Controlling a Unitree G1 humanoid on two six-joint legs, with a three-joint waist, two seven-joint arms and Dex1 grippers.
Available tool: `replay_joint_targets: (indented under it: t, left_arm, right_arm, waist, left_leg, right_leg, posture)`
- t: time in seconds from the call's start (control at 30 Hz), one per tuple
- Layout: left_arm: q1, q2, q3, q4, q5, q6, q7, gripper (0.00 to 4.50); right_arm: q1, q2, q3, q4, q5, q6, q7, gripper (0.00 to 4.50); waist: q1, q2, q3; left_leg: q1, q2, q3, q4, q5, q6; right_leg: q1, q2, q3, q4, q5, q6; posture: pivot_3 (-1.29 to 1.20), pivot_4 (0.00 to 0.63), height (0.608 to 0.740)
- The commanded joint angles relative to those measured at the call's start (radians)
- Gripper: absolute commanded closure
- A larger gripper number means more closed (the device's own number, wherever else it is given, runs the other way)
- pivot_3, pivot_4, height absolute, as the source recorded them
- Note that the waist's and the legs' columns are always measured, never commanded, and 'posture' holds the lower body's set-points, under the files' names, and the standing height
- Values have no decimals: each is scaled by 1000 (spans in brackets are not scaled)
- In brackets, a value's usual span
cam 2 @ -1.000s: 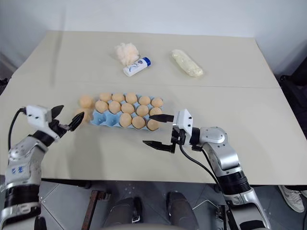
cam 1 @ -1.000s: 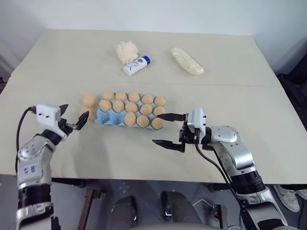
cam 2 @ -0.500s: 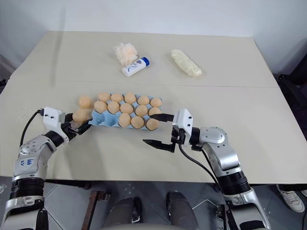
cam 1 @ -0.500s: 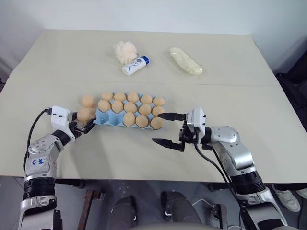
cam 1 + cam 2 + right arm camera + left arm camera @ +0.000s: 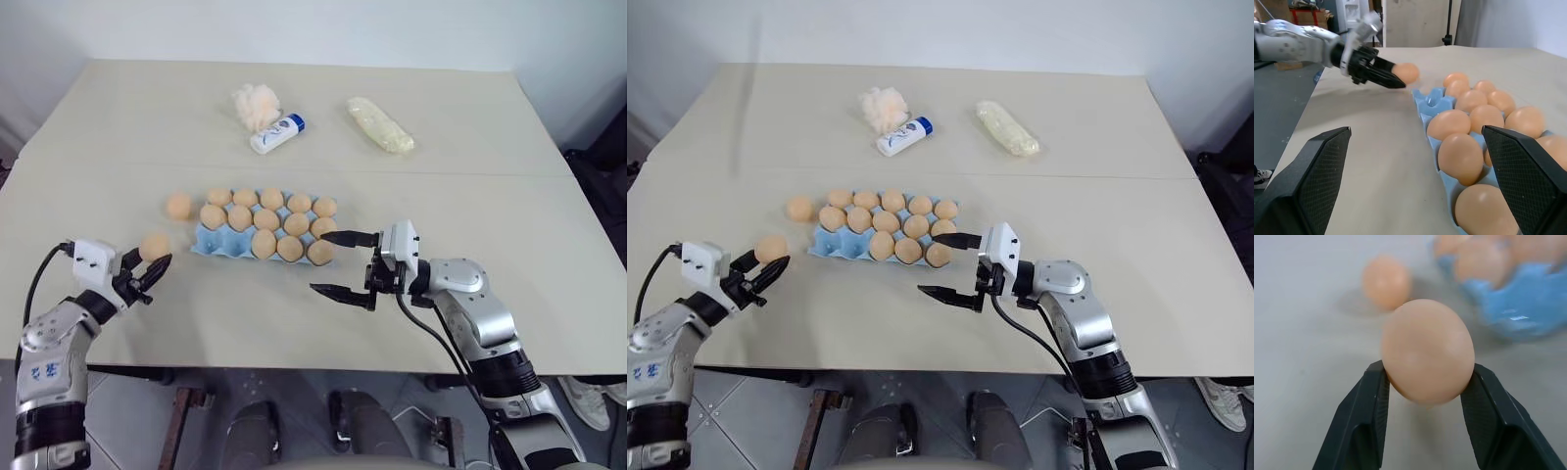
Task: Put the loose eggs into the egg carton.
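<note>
Left gripper, open beside the carton a second ago, now clamps an egg, held low over the table, ready for an empty cup.

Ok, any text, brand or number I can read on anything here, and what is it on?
White bottle: a blue mark on its side, too small to read.
Left forearm: small blue markings, too small to read.
Egg carton, eggs, wrapped packet: no text visible.
</note>
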State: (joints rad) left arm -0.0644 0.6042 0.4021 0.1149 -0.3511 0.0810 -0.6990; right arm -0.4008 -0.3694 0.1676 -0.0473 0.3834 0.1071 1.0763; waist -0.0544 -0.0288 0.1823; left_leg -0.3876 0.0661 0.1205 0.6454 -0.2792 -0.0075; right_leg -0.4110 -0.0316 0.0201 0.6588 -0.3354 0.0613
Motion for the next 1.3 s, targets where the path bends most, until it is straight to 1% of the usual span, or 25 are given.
replay_joint_targets:
  t: [0.03,0.1,0.13,0.2,0.3,0.5,0.53,0.57,0.63,0.73,0.8,0.9,1.03,1.1,1.17,1.23,1.3]
  left_arm:
    - [16,10,-9,-151,-57,-36,-69,2380]
    - [4,12,-58,-186,-48,-30,-97,2380]
    - [-8,17,-84,-185,-20,-45,-102,2380]
    - [-36,18,-131,-165,28,-80,-106,2380]
    - [-106,-13,-190,-116,43,-59,-93,2380]
    - [-222,-42,-281,3,94,-45,-96,2380]
    - [-233,-48,-284,10,79,-32,-108,2380]
    - [-236,-47,-279,13,86,-44,-96,2192]
    - [-226,-41,-253,-7,65,-48,-96,1749]
    - [-195,-28,-190,-60,21,-74,-102,848]
    - [-167,-15,-152,-106,-8,-74,-114,848]
    - [-109,8,-58,-170,-54,-34,-79,848]
    - [-26,34,41,-175,-70,-7,-41,848]
    - [-1,20,117,-103,-63,-5,39,497]
    - [23,11,154,-44,-46,-5,96,24]
    - [51,4,165,-18,-17,-23,136,24]
    - [72,-5,177,-10,-24,-25,150,24]
  right_arm:
    - [5,4,-6,-23,9,-20,3,0]
    - [4,6,-4,-22,8,-20,3,0]
    - [4,7,-2,-22,7,-20,2,0]
    - [1,9,0,-21,6,-20,2,0]
    - [0,13,0,-22,4,-20,-1,0]
    - [5,14,-2,-38,3,-17,-9,0]
    - [7,13,-2,-40,2,-17,-10,0]
    - [9,13,-4,-42,2,-18,-12,0]
    - [11,14,-9,-47,3,-19,-19,0]
    - [17,16,-8,-52,4,-21,-25,0]
    - [25,17,-3,-56,4,-22,-25,0]
    - [30,21,1,-51,3,-25,-24,0]
    - [20,27,3,-35,3,-28,-15,0]
    - [7,31,7,-23,4,-32,-5,0]
    - [-6,35,8,-12,5,-34,-1,0]
    - [-17,45,-1,-6,18,-30,-5,0]
    - [-26,50,-9,-3,24,-33,-9,0]
  waist:
    - [3,0,0]
    - [3,0,0]
    - [2,0,0]
    - [1,0,0]
    - [0,0,0]
    - [1,0,0]
    - [1,0,0]
    - [1,0,0]
    - [-1,0,0]
    - [-2,0,0]
    - [-2,0,0]
    - [-2,0,0]
    - [-3,1,0]
    - [-2,1,0]
    - [-2,1,0]
    - [-3,1,0]
    - [-2,1,0]
  left_leg:
    - [0,0,-1,0,0,0]
    - [0,-2,-1,0,-2,-3]
    - [0,-2,-1,0,-2,-3]
    - [0,-3,-1,0,-2,-3]
    - [0,-3,0,0,1,2]
    - [0,-3,0,0,1,2]
    - [0,-3,0,0,1,2]
    - [-1,-3,0,0,1,2]
    - [-1,-3,0,1,1,3]
    - [-1,-2,0,1,1,3]
    - [-1,-2,0,0,1,2]
    - [-1,-2,0,0,1,2]
    - [0,-2,0,0,1,2]
    - [0,-2,0,0,1,2]
    - [0,-2,-1,0,1,3]
    - [1,-2,0,0,1,3]
    - [0,-2,0,0,1,3]
  right_leg:
    - [1,-1,-1,0,0,0]
    - [1,-4,-3,0,0,0]
    - [2,-5,-5,0,0,0]
    - [2,-10,-14,0,0,-1]
    - [2,-10,-15,0,0,-1]
    - [1,-9,-16,0,0,-1]
    - [1,-9,-16,0,0,-1]
    - [1,-9,-16,0,0,0]
    - [1,-9,-16,0,0,0]
    - [1,-9,-16,1,0,0]
    - [1,-9,-16,1,0,0]
    - [1,-9,-16,1,0,0]
    - [1,-9,-16,1,0,0]
    - [1,-9,-16,1,0,0]
    - [1,-10,-16,1,0,0]
    - [1,-10,-16,1,0,0]
    - [1,-10,-16,1,0,0]
  posture:
    - [0,150,740]
    - [0,150,740]
    - [0,150,740]
    - [0,150,740]
    - [0,150,740]
    - [0,150,740]
    - [0,150,740]
    - [0,150,740]
    - [0,150,740]
    - [0,150,740]
    - [0,150,740]
    - [0,150,740]
    - [0,150,740]
    - [0,150,740]
    - [0,150,740]
    - [0,150,740]
    - [0,150,740]
